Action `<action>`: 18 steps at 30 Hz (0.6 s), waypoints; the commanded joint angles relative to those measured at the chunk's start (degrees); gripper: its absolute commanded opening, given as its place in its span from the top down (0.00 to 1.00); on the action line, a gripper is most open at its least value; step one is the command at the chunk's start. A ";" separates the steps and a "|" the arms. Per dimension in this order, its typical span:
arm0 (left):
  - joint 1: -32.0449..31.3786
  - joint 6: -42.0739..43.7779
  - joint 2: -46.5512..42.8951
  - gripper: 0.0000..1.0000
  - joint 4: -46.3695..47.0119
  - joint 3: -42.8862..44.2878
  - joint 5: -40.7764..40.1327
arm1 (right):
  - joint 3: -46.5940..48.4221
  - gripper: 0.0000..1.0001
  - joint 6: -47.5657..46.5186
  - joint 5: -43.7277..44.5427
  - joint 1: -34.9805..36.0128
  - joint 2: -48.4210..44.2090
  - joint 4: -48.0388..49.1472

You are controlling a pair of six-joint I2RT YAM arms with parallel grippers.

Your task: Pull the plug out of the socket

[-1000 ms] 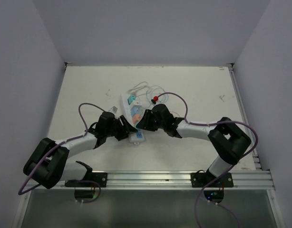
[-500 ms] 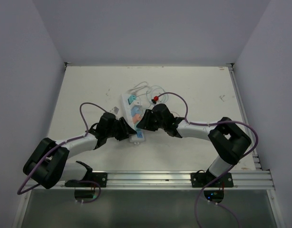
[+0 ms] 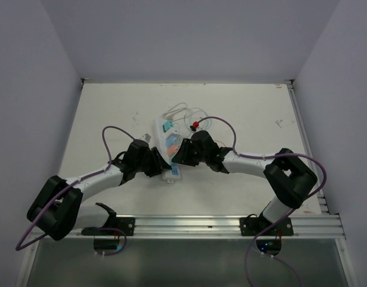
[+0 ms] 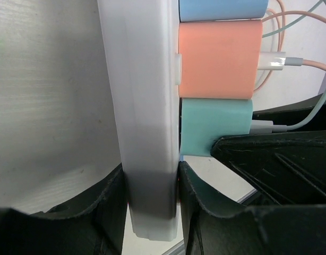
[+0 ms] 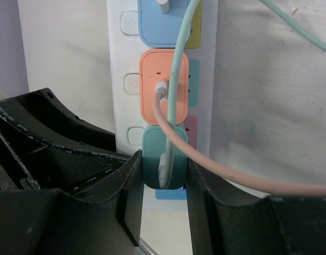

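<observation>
A pale, scuffed table (image 3: 243, 107) is seen from above, with a long white rectangular plastic power strip (image 3: 165, 143) held tilted near its middle, running from near to far. The left robot arm (image 3: 97, 178) and the right robot arm (image 3: 249, 160), both black and silver, are met at the strip's near end. The left end effector (image 4: 151, 183) is clamped on the power strip, one black finger pressed against its socket face and the other against its underside. Boxy plastic plugs are seated in a row on the strip: a teal plug (image 5: 152, 159) nearest, a salmon-orange plug (image 5: 149, 101) directly beside it, then a light blue plug (image 5: 152, 26) farther along. The right end effector (image 5: 163, 170) is closed on the teal plug, with fingers against opposite sides. A thin pale green cable (image 5: 174, 79) is draped over the salmon-orange plug, and a thin pink cable (image 5: 248, 180) is looped across the teal plug's face.
</observation>
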 commanded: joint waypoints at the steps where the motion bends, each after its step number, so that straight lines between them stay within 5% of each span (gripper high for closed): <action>1: 0.03 3.35 -2.15 1.00 -9.29 2.35 -7.41 | 0.82 1.00 -0.33 1.45 -1.47 -2.76 -6.95; 18: 0.03 0.90 -3.64 1.00 -14.23 0.33 -14.27 | -3.30 1.00 1.34 -0.31 -6.92 -9.97 -7.83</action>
